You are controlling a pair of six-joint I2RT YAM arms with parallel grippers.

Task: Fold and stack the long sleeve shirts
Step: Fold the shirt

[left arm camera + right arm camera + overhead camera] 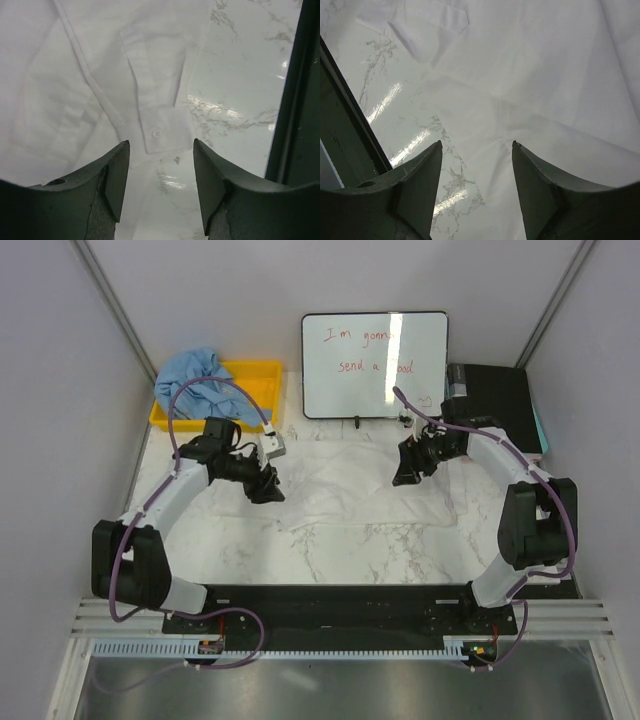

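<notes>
The white long sleeve shirt lies spread on the marble table between my two arms. The light blue shirt is bunched in the yellow bin at the back left. My left gripper is open and empty over the white shirt's left edge; in the left wrist view a buttoned cuff lies just ahead of its fingers. My right gripper is open and empty over the shirt's right part; the right wrist view shows white cloth ahead of its fingers.
A yellow plastic bin stands at the back left. A whiteboard with red writing stands at the back middle. A black box sits at the back right. Grey walls close both sides.
</notes>
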